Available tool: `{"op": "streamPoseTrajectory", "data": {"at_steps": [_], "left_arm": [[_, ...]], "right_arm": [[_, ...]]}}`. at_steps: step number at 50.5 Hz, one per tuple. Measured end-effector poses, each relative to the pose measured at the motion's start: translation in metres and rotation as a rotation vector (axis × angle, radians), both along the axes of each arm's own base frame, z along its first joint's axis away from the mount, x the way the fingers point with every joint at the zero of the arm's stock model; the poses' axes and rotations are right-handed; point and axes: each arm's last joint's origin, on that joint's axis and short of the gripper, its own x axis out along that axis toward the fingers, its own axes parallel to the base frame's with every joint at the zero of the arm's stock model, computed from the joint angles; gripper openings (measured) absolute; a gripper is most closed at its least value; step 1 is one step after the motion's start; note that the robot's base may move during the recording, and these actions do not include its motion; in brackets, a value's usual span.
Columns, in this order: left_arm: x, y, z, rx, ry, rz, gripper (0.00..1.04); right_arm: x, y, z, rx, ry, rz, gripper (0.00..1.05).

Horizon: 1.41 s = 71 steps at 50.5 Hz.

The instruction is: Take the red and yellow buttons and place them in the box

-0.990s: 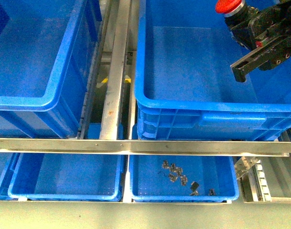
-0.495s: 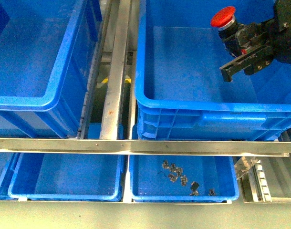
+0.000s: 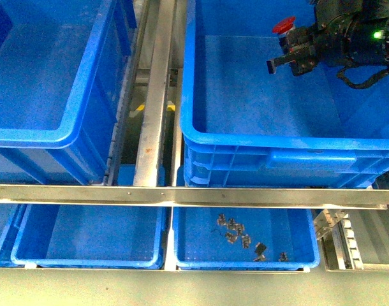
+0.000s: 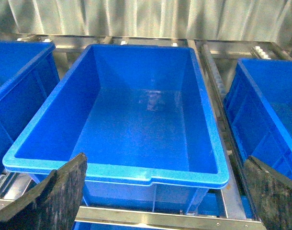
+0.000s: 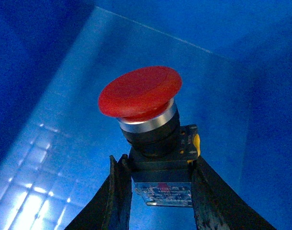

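Observation:
A red button [image 3: 283,25] with a domed red cap and black body hangs inside the box [image 3: 245,137], the large deep blue crate on the right, near the middle of its far side. My right gripper [image 3: 290,48] is shut on the button's body. In the right wrist view the red button [image 5: 139,91] sits above the box's blue floor, its square base clamped between the fingers [image 5: 112,191] of the right gripper [image 5: 158,172]. My left gripper [image 4: 162,201] is open with nothing in it, in front of a deep blue crate [image 4: 136,170]. No yellow button is in view.
A second large blue crate [image 3: 54,134] stands at the left, with a metal beam [image 3: 156,95] between the two. A metal rail [image 3: 182,194] crosses in front. Below it lie shallow blue trays [image 3: 86,258]; the right one [image 3: 309,252] holds several small metal parts [image 3: 236,233].
My right gripper has carried the red button leftward and deeper into the box. The left side of the scene is unchanged.

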Motion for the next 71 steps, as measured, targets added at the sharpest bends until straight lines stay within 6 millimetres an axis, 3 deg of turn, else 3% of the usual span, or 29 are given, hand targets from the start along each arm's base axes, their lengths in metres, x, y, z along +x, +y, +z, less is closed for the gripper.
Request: {"op": "streamPoseTrajectory", "data": {"at_steps": [7, 15, 28, 35, 39, 47, 54, 61, 64, 71], "left_arm": [[0.0, 0.0, 0.0, 0.0, 0.0, 0.0, 0.97], [0.0, 0.0, 0.0, 0.0, 0.0, 0.0, 0.97], [0.0, 0.0, 0.0, 0.0, 0.0, 0.0, 0.97], [0.0, 0.0, 0.0, 0.0, 0.0, 0.0, 0.97], [0.0, 0.0, 0.0, 0.0, 0.0, 0.0, 0.97], [0.0, 0.0, 0.0, 0.0, 0.0, 0.0, 0.97], [0.0, 0.0, 0.0, 0.0, 0.0, 0.0, 0.97], [0.0, 0.0, 0.0, 0.0, 0.0, 0.0, 0.97], [0.0, 0.0, 0.0, 0.0, 0.0, 0.0, 0.97], [0.0, 0.0, 0.0, 0.0, 0.0, 0.0, 0.97]], "right_arm": [[0.032, -0.001, -0.013, 0.026, 0.044, -0.064, 0.26], [0.056, 0.002, -0.022, 0.065, 0.098, -0.116, 0.26], [0.077, 0.008, -0.046, 0.086, 0.183, -0.169, 0.26], [0.084, 0.017, -0.045, 0.101, 0.192, -0.162, 0.27], [0.086, 0.022, -0.043, 0.118, 0.222, -0.151, 0.38], [0.084, 0.027, -0.042, 0.156, 0.215, -0.117, 0.73], [0.061, 0.015, -0.024, 0.243, 0.181, -0.093, 0.99], [0.027, 0.003, 0.007, 0.317, 0.122, -0.063, 0.99], [-0.009, -0.008, 0.028, 0.364, 0.08, -0.053, 0.99], [-0.072, -0.024, 0.042, 0.437, 0.069, -0.075, 0.99]]}}
